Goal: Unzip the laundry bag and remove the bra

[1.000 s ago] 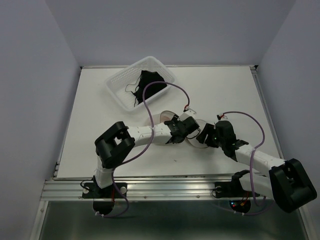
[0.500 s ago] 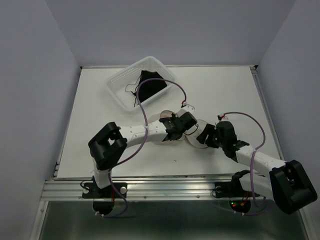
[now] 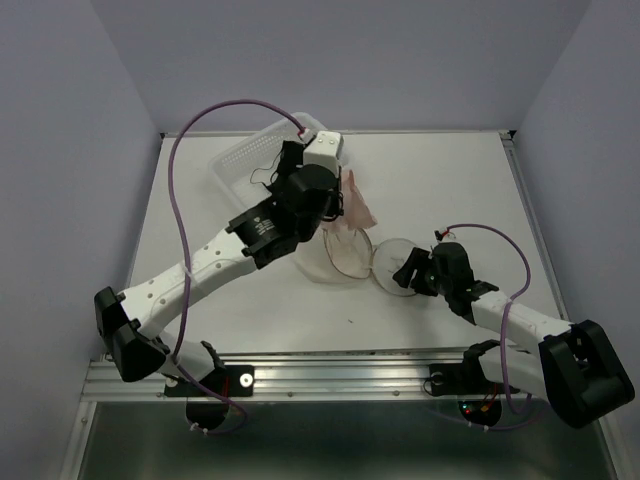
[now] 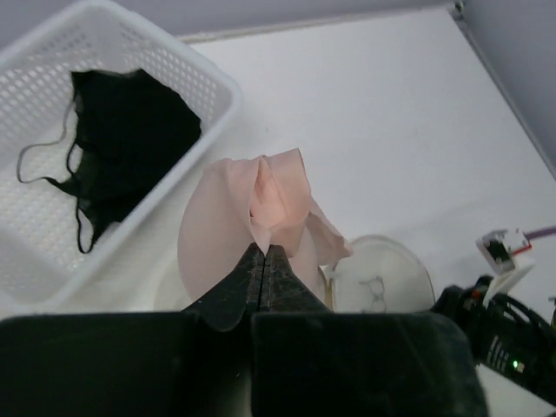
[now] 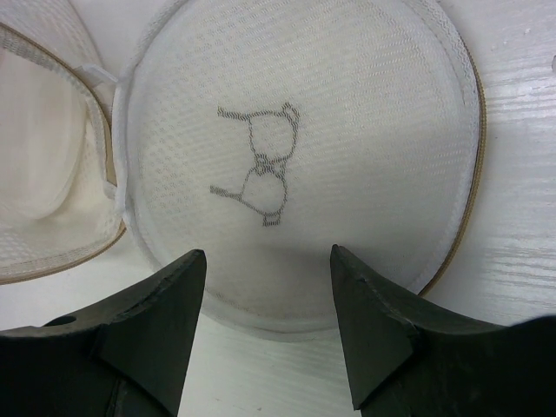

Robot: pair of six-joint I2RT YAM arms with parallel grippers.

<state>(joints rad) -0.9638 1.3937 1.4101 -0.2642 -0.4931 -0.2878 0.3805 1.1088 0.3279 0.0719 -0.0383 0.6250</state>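
Left wrist and top views are showing left claw pinching bra, basket holding black garment; right claw is standing apart.

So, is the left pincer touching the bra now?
Touching. The left wrist view shows the left pincer shut on the pink bra, with its fabric pinched between the tips.

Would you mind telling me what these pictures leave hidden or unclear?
Top view: the left arm covers much of the basket and its black garment.
Left wrist view: the left fingers hide the bra's lower end.
Right wrist view: the left edge cuts off the laundry bag's open half.
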